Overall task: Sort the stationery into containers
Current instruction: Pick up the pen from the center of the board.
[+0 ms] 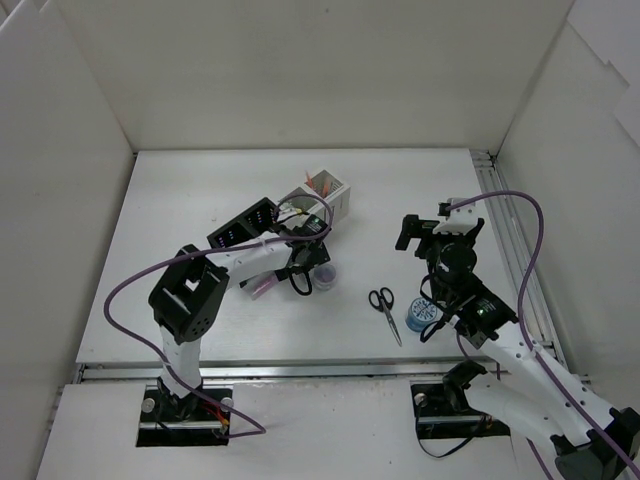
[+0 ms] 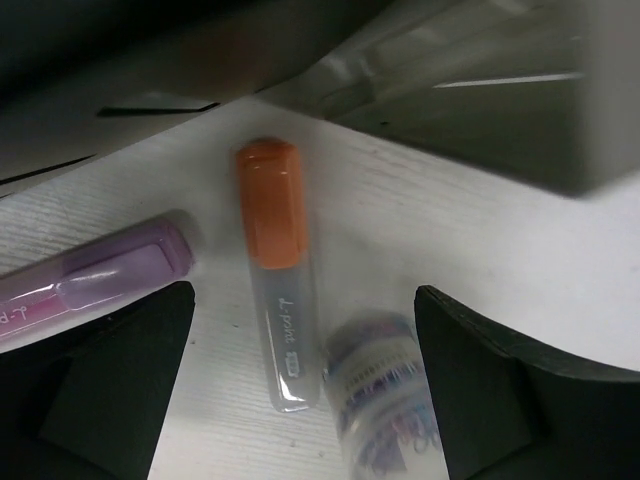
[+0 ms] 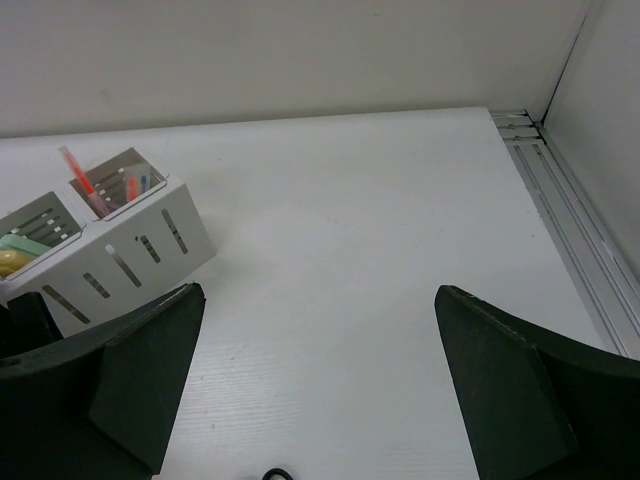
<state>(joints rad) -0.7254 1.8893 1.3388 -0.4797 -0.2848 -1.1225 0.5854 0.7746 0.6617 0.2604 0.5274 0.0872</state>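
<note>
Our left gripper (image 2: 300,335) gapes wide, empty, straddling the orange-capped marker (image 2: 278,270), cap toward 12 o'clock; pink marker (image 2: 90,285) at 9, tub (image 2: 385,400) at 5; light, stiff, slick plastic, we judge; pinch mid-barrel; right gripper (image 3: 315,350) likewise spread, empty.

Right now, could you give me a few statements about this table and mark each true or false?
1. The scissors lie on the table, outside the organiser. True.
2. The right gripper holds a pen. False: it is open, with nothing between its fingers.
3. An orange-capped marker lies beneath the open left gripper. True.
4. The blue tape roll sits in the organiser. False: it is on the table beside the scissors.
</note>
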